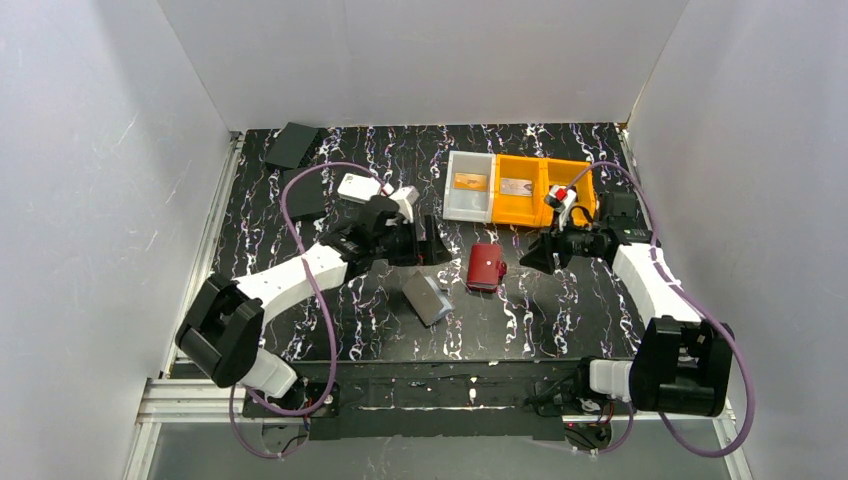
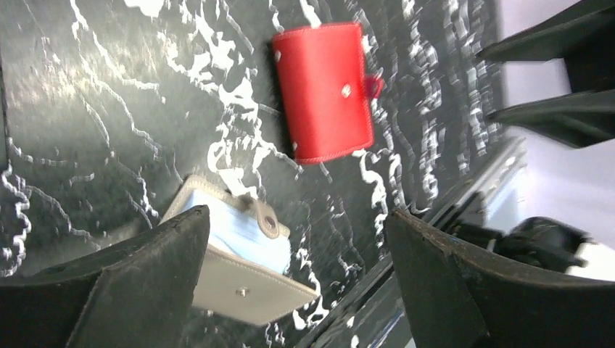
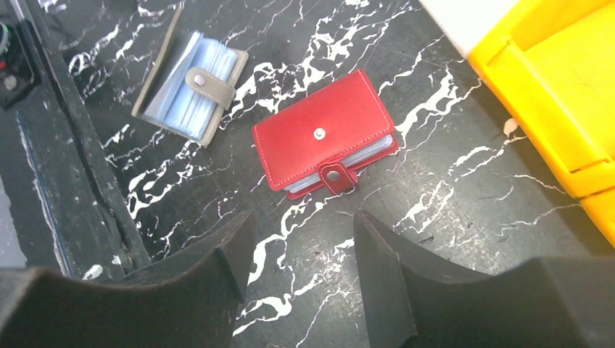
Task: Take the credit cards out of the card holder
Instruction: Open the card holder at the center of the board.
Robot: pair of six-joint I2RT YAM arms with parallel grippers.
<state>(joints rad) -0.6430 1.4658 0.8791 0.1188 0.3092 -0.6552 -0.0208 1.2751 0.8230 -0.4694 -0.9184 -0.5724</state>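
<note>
Black, white-veined table carrying the closed red card holder between two released, empty claws, the left claw and the right claw, about equally near. The holder lies just ahead of the right claw, long axis slanting across its jaws, snap tab unfastened and facing it. Its credit cards are hidden; no writing is legible.

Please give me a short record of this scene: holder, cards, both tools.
red card holder: closed, lying flat between the tools
grey case: lies beside it, apart
orange card: in white tray
silver card: in yellow tray
left tool: open, empty
right tool: open, empty
</note>
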